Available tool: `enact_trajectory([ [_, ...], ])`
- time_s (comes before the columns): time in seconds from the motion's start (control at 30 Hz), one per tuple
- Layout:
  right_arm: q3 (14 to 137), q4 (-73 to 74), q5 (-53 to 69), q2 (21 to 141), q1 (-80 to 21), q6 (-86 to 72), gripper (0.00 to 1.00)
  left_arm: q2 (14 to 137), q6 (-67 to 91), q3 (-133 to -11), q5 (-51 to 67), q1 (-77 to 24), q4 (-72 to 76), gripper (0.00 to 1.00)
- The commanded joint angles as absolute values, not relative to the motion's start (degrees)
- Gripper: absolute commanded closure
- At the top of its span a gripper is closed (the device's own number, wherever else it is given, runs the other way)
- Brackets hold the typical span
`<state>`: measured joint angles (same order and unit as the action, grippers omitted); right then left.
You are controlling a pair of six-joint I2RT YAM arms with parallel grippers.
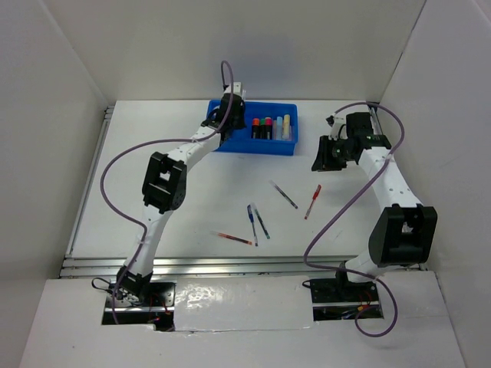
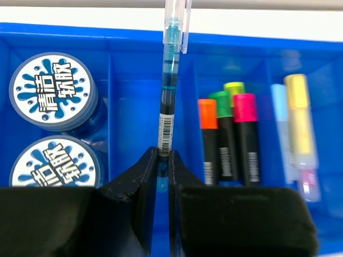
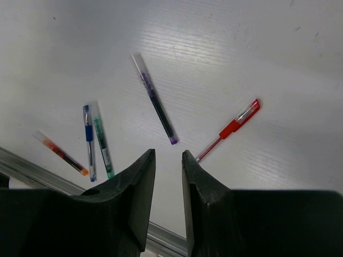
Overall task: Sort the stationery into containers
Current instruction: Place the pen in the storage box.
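The clear blue-ink pen (image 2: pixel 167 115) is pinched at its near end by the left pincer (image 2: pixel 163 158), jaws pressed together on the barrel. It hangs over the second compartment from the left of the blue tray (image 2: pixel 134 48); no contents show there.

1. Align the barrel with the compartment's long axis. In the wrist view the cap end overlaps the far rim, so a skewed release would probably leave the pen bridging a wall.
2. Lower it below the divider tops, then spread the jaws.

Clearances: the round discs (image 2: pixel 48 91) lie at 9 o'clock of the pen, past one divider. The highlighters (image 2: pixel 228 134) lie at 3 o'clock, past the other. Keep the jaws between these walls and withdraw straight up.

The right pincer (image 3: pixel 168 155) hovers over the table (image 3: pixel 241 53), partly spread and holding nothing. It is well apart from the tray, at its 3 o'clock. Below it, in its wrist view, a purple pen (image 3: pixel 155 99) lies at 12 o'clock and a red pen (image 3: pixel 229 128) at 2 o'clock.
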<state>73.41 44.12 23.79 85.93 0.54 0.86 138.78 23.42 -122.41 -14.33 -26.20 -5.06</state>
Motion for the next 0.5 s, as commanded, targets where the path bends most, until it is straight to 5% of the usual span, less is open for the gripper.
enact_trajectory([
  [0.0,73.0,42.4,24.2,84.1,1.8,0.4,0.66,141.1,21.6,-125.9,-17.0,-26.5,-0.5,1.00],
  [0.33,73.8,44.7,24.3,84.3,2.3,0.1,0.56,142.0,21.2,-124.5,-15.6,-26.5,-0.5,0.90],
  [0.47,73.7,44.9,24.3,84.6,2.4,-1.8,0.54,141.7,21.0,-124.0,-14.9,-26.5,-0.6,0.68],
])
